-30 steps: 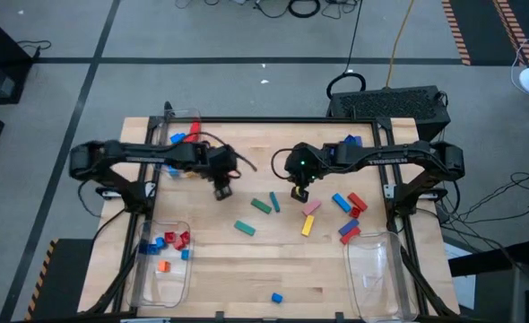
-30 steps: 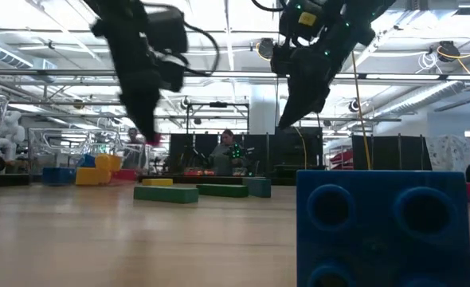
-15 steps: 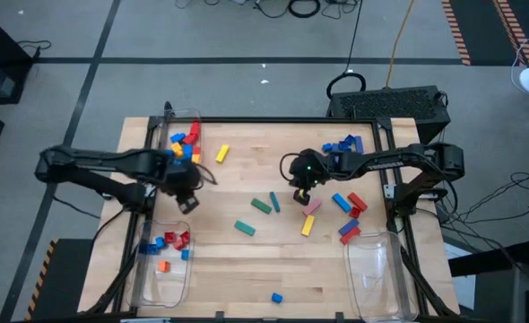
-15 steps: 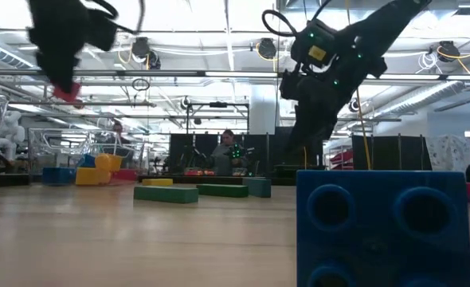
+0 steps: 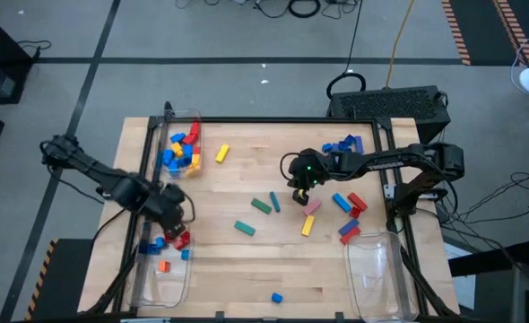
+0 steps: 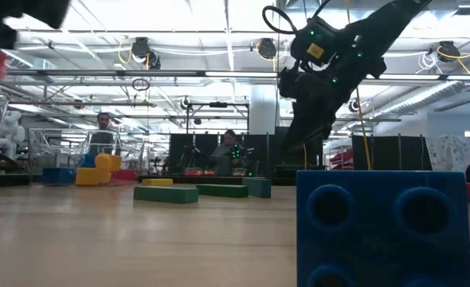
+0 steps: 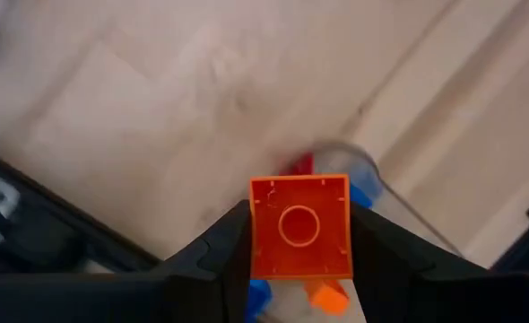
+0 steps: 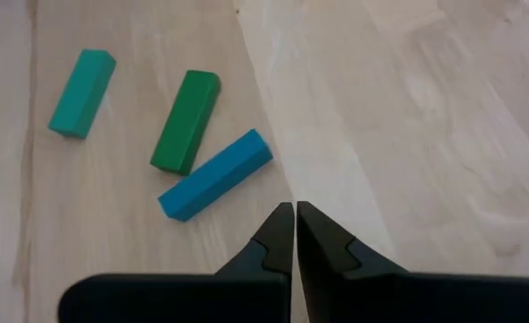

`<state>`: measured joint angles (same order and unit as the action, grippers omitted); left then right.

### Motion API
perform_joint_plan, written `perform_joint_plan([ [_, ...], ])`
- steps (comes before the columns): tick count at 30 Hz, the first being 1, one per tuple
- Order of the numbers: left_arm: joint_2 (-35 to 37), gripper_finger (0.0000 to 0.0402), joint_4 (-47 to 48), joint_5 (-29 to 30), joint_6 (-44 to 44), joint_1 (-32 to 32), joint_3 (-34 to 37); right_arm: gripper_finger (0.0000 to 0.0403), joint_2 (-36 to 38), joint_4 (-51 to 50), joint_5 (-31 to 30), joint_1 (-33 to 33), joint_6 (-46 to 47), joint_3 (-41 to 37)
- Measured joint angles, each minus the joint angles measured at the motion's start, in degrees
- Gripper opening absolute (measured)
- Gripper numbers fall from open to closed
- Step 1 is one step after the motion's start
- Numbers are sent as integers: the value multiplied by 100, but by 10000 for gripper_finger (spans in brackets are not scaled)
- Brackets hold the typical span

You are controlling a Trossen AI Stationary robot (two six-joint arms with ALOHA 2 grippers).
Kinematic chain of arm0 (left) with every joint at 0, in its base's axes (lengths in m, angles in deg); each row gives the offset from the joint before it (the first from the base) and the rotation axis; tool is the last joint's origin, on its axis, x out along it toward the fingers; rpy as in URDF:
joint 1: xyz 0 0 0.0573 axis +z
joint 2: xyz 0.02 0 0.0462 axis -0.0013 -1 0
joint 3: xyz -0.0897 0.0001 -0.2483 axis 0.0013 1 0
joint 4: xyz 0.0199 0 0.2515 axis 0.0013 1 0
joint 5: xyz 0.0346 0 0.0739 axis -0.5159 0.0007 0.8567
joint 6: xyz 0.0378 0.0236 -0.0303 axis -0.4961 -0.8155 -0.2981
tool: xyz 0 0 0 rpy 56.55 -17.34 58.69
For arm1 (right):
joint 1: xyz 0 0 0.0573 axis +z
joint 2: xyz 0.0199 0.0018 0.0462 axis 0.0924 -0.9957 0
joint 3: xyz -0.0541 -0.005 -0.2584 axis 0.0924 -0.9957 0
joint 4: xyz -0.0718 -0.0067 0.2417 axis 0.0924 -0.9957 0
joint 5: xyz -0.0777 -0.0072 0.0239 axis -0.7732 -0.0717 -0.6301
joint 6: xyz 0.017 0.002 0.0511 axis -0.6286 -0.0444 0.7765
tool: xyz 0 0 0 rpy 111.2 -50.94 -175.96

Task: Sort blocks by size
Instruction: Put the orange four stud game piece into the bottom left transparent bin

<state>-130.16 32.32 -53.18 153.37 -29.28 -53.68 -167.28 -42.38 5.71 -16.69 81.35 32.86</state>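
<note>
High view: we see the left tool [image 5: 177, 218] over the near-left clear bin [image 5: 163, 269], at about 8 o'clock on the tabletop [image 5: 247, 260]; the right tool [image 5: 300, 191] hangs near centre, just above a pink block [image 5: 312, 207]. Loose blocks [image 5: 264, 205] lie around centre and at 3 o'clock.

Low view: we see the right tool [image 6: 292, 143], and a large blue block [image 6: 392, 227] nearest the camera.

Left wrist view: the tool is clamped on a red-orange square block [image 7: 299, 227].

Right wrist view: the tool [image 8: 294, 224] has its fingers together, empty, above three long bars [image 8: 186, 121].
</note>
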Motion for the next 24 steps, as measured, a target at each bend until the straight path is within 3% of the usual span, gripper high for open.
perform_joint_plan([
  [10,-690,153,-123,70,2018,-1710,2,0,0,0,-3,264,129,0],
  [24,-1960,153,-920,-177,2354,-2363,169,0,0,83,-17,327,234,0],
])
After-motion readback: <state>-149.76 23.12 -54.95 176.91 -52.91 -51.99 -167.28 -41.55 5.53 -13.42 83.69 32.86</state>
